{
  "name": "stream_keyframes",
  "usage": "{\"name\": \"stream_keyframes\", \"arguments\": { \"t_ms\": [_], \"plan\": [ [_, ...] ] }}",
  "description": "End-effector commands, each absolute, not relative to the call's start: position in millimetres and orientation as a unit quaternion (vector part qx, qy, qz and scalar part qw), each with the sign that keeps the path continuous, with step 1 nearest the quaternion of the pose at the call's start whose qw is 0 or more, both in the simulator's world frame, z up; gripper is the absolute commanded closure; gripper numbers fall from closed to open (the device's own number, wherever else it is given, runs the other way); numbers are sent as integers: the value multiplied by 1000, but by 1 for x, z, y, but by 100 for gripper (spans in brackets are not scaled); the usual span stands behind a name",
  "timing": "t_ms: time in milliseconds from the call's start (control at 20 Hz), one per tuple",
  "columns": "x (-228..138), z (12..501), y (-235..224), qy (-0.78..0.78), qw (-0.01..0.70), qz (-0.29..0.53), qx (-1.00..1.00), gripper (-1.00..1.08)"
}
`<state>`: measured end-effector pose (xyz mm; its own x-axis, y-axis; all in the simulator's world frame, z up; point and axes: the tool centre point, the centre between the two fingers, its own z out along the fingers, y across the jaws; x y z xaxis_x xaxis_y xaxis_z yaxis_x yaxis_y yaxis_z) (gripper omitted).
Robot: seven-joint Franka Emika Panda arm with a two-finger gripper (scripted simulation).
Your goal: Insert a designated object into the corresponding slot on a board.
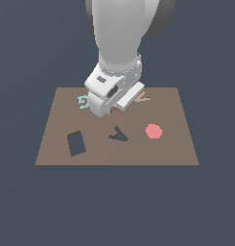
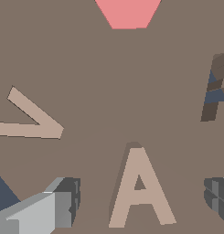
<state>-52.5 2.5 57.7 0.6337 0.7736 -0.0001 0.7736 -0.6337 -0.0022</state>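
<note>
The tan A piece (image 2: 140, 189) lies flat on the brown board (image 1: 171, 149), close below my hand. My gripper (image 2: 141, 197) is open, with one finger (image 2: 63, 201) on each side of the piece and neither touching it. In the exterior view my gripper (image 1: 109, 110) hangs low over the board's far middle and hides the A piece. The dark navy A-shaped slot (image 1: 118, 134) sits in the board's middle, nearer the front than my hand. It also shows at the edge of the wrist view (image 2: 216, 91).
A tan V-shaped piece (image 1: 143, 97) (image 2: 31, 121) lies beside the hand. A red hexagon (image 1: 153, 131) (image 2: 127, 13) lies to the exterior view's right of the slot. A cyan spiral (image 1: 83, 102) and a dark rectangular cutout (image 1: 76, 143) are on the exterior view's left.
</note>
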Motion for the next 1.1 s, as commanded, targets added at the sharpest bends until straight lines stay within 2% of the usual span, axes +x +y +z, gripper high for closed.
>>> {"name": "stream_keyframes", "arguments": {
  "t_ms": [0, 950, 1000, 1050],
  "plan": [
    [-54, 54, 1, -443, 1, 0, -896, -92],
    [-55, 30, -1, -459, 0, 0, -888, -92],
    [-55, 30, -1, -459, 0, 0, -888, 108],
    [-55, 30, -1, -459, 0, 0, -888, 108]
  ]
}}
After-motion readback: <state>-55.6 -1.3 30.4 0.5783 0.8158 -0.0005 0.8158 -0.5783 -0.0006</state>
